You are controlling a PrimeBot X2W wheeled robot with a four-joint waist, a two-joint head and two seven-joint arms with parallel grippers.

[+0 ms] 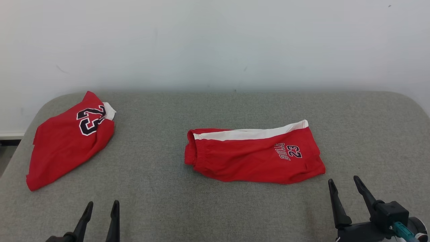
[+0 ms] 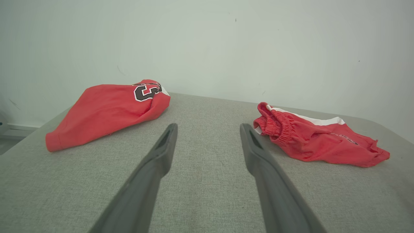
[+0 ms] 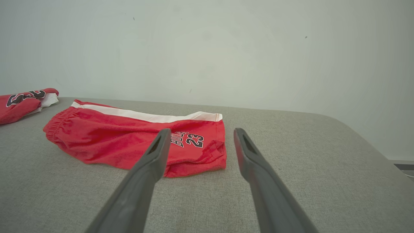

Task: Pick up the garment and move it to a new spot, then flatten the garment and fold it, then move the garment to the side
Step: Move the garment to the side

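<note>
Wall [image 1: 215, 40]: rising pale behind the far edge of the tabletop, carrying a few faint scuffs.

Tabletop [image 1: 215, 208]: spreading grey and cloth-covered across the head view, rounding off at both far corners, bearing two red garments well apart.

Jersey [image 1: 63, 148]: lying folded at the left end of the tabletop, running on a slant from near edge to far corner, showing a black number 23 outlined in white near its far end, with a scrap of white peeking out beside it.

Shorts [image 1: 248, 158]: lying folded flat near the middle of the tabletop, slightly right of centre, gathered waistband pointing left, a white band running along the far edge, "BULLS 23" sitting near the right end.

Right end effector [image 1: 343, 179]: hovering at the lower right, fingers standing apart and gripping nothing, pointing past the near right corner of the shorts [image 3: 123, 139] without touching.

Left end effector [image 1: 103, 202]: hovering at the lower left, fingers standing apart and gripping nothing, aiming in the left wrist view at grey cloth between jersey [image 2: 103, 110] and shorts [image 2: 310, 142].
</note>
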